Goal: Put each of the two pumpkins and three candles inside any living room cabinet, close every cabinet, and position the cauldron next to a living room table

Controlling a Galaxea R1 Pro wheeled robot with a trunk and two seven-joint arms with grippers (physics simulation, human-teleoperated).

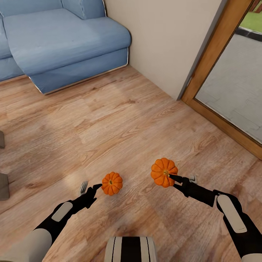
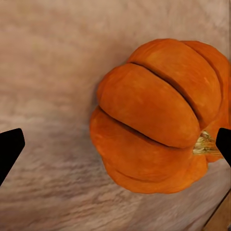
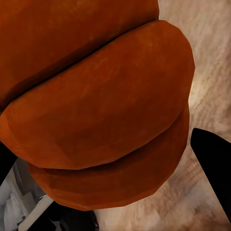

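Two ribbed orange pumpkins are in front of me over the wooden floor. The left pumpkin (image 1: 111, 183) sits just beyond my left gripper (image 1: 91, 187), touching one dark fingertip. In the left wrist view this pumpkin (image 2: 154, 120) lies between widely spread fingers (image 2: 9, 149), closer to the other one; the gripper is open. My right gripper (image 1: 182, 179) is shut on the right pumpkin (image 1: 164, 172), which is seen very close in the right wrist view (image 3: 96, 96) with a dark finger (image 3: 214, 166) beside it. Candles, cabinet, cauldron and table are out of view.
A blue sofa (image 1: 65, 40) stands at the far left against the pale wall (image 1: 163, 43). A wooden-framed glass door (image 1: 218, 72) runs along the right. Two grey objects (image 1: 3, 185) poke in at the left edge. My base (image 1: 131, 249) shows at the bottom.
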